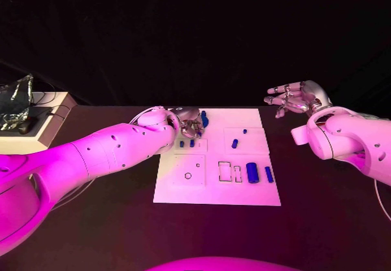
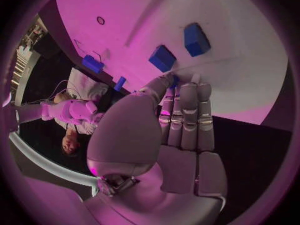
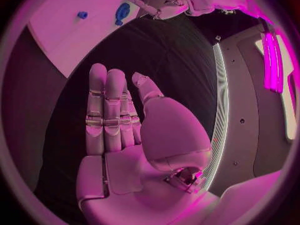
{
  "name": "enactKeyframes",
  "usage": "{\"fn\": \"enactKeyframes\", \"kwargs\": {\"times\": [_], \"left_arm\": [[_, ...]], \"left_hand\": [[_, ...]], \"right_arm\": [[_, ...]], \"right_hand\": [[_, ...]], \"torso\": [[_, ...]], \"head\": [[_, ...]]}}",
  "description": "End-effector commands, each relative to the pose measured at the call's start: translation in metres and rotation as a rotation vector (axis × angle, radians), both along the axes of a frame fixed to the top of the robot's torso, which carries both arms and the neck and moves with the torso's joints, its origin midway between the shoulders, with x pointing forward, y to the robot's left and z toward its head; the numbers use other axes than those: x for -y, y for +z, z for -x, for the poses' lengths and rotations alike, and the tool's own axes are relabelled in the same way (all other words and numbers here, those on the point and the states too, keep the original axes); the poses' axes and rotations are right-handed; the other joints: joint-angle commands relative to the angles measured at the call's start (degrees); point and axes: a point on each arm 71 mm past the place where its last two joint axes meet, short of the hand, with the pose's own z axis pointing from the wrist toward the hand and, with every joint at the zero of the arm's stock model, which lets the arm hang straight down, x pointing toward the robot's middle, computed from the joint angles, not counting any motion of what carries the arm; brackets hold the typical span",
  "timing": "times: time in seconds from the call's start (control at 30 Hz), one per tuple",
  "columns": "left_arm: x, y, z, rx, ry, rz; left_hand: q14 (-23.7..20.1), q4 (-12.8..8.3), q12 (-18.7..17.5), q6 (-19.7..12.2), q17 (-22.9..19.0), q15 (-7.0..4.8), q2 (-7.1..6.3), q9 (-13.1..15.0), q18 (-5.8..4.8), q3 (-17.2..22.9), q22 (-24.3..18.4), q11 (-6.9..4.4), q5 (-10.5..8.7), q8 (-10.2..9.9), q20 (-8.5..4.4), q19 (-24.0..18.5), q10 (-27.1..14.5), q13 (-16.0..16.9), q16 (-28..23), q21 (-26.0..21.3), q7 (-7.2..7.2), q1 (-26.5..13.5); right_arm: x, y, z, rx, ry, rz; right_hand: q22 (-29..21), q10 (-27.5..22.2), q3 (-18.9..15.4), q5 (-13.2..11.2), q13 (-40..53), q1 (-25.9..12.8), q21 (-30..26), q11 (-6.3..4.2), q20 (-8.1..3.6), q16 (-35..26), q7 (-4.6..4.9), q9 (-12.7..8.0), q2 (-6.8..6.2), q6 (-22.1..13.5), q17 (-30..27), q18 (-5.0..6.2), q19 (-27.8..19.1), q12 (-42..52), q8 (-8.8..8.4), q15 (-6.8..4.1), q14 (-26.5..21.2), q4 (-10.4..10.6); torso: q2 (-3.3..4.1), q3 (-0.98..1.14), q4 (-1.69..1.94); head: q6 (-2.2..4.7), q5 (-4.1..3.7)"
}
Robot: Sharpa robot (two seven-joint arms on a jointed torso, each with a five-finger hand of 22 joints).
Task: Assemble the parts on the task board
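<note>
My left hand [image 1: 186, 121] sits at board [image 1: 216, 195] upper left, fingertips on a blue peg [image 1: 204, 118]; can't tell if gripped. Right hand [image 1: 295, 97] upper right, open, empty. Pegs look small, rigid, light, prob. slick: pinch mid-shaft.

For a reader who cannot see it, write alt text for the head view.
The left hand reaches onto the far left corner of the white task board, fingers among small blue parts. The right hand hovers open beyond the board's right edge.
</note>
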Motion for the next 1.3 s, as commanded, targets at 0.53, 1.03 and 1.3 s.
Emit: {"fn": "enactKeyframes", "kwargs": {"times": [0.53, 1.03, 1.3], "left_arm": [[-0.005, 0.005, 0.000, 0.059, 0.025, 0.068], [-0.023, 0.019, 0.009, -0.006, 0.033, 0.164], [-0.040, 0.023, 0.010, -0.030, 0.056, 0.169]], "left_hand": [[1.36, -3.72, -0.90, 0.30, 0.85, -0.48, 2.16, -0.05, 0.45, 1.58, 1.74, -0.12, -0.34, -0.18, -0.93, 0.01, 1.80, 0.13, -0.65, 1.46, 0.83, -0.37], [1.33, -3.81, -1.09, 0.00, 1.07, -0.31, 1.88, -0.08, 0.60, 2.02, 1.94, 0.09, -0.33, -0.21, -0.74, -0.08, 1.39, 0.07, -0.85, 1.49, 0.99, -0.74], [1.25, -3.76, -1.07, -0.06, 1.12, -0.28, 1.83, -0.07, 0.60, 2.06, 1.95, 0.11, -0.32, -0.19, -0.67, -0.15, 1.31, 0.08, -0.86, 1.45, 0.99, -0.81]], "right_arm": [[-0.002, 0.001, 0.000, 0.017, 0.018, 0.007], [-0.001, 0.001, 0.000, 0.018, 0.017, 0.007], [0.000, 0.001, 0.001, 0.017, 0.014, 0.008]], "right_hand": [[0.06, 0.38, 0.05, 0.22, -0.05, -0.56, 0.38, -0.01, 0.01, 0.33, 0.38, -0.08, -0.12, 0.15, 0.05, 1.01, -0.18, -0.21, -0.23, -0.01, 0.24, 0.23], [0.10, 0.39, -0.02, 0.29, -0.04, -0.52, 0.37, -0.01, 0.03, 0.38, 0.38, -0.08, -0.21, 0.13, 0.02, 1.02, -0.21, -0.24, -0.23, 0.00, 0.19, 0.44], [0.10, 0.39, -0.02, 0.29, -0.04, -0.52, 0.37, -0.01, 0.03, 0.38, 0.38, -0.08, -0.21, 0.13, 0.02, 1.02, -0.21, -0.24, -0.23, 0.00, 0.19, 0.44]], "torso": [[0.00, -0.03, -0.02], [-0.14, 0.01, 0.17], [-0.10, -0.09, 0.21]], "head": [[0.32, -0.01], [0.36, 0.19], [0.41, 0.23]]}}
